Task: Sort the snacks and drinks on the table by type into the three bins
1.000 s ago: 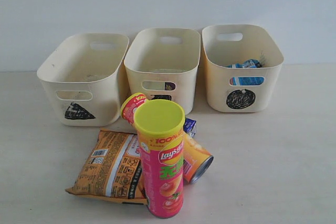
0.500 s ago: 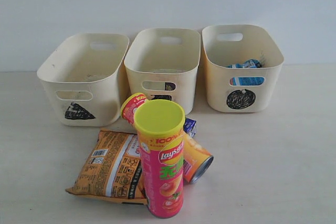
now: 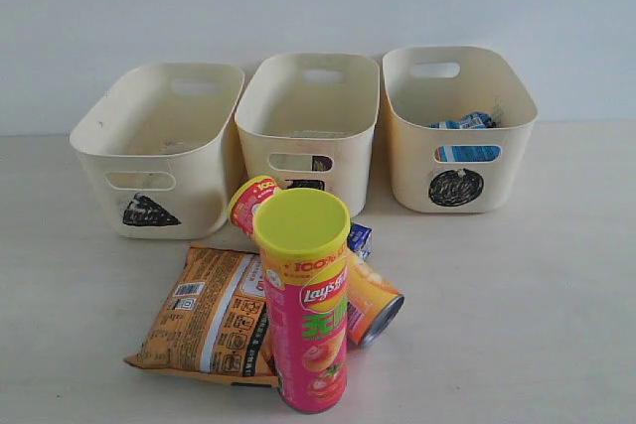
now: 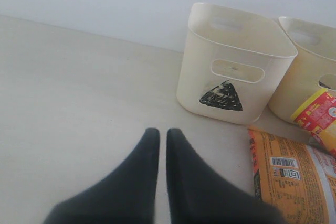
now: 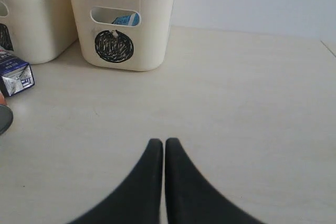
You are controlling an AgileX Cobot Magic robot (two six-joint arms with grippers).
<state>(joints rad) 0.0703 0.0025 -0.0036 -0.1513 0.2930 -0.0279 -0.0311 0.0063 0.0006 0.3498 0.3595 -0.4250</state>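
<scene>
Left claw (image 4: 162, 136) and right claw (image 5: 160, 144) are both seen pressed together, nothing held. Orange packet (image 4: 294, 177) is laid flat on the bench (image 4: 79, 87), on the left arm's side of the pile, so the left claw is judged nearer. Pink tube (image 3: 306, 315) is stood upright beside it. Triangle bin (image 4: 236, 72) is set just behind.

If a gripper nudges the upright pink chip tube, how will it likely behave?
The pink tube stands tall on a narrow base, so a high push would probably tip it. Its round body would then likely roll. It looks rigid, so a side grasp should hold.
</scene>
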